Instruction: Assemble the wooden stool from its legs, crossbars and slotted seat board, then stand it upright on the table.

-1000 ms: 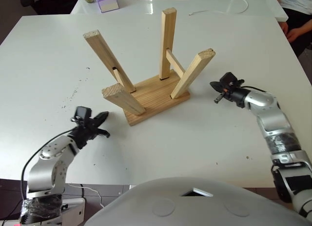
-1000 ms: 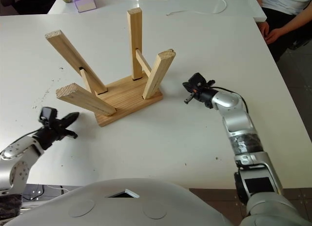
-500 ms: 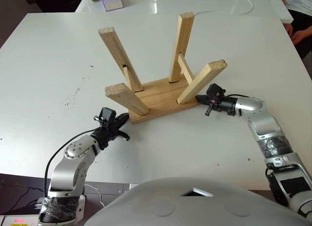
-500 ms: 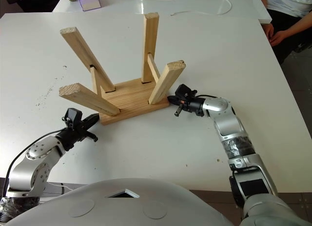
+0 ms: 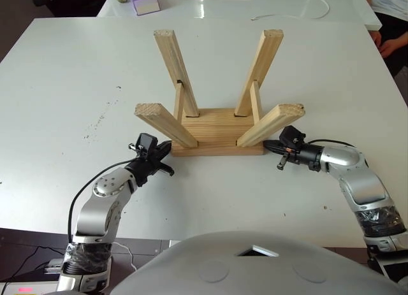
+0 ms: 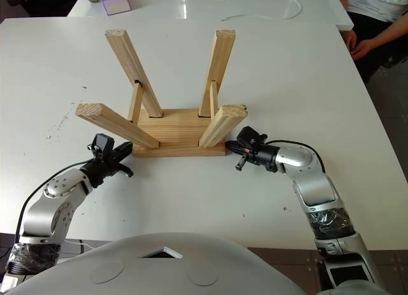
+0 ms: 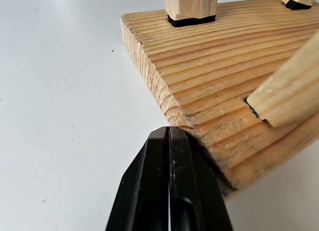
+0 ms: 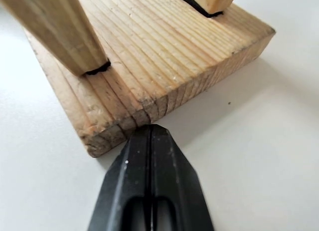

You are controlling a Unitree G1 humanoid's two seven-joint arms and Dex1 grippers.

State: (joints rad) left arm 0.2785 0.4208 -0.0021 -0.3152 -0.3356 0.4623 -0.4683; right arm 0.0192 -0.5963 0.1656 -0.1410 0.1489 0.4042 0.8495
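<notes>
The stool is seen upside down on the white table (image 5: 64, 85), with its seat board (image 5: 217, 141) laid flat. Four legs (image 5: 178, 72) are seated in the board's dark slots and splay upward. The left gripper (image 7: 169, 136) is pressed shut and empty, tips touching the board's near left corner. The right gripper (image 8: 150, 133) is likewise closed and empty, tips set against the board's right edge near the front corner.

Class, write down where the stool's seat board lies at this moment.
In the head views the seat board lies flat on the table, legs up, with the left gripper at its left corner and the right gripper at its right.
</notes>
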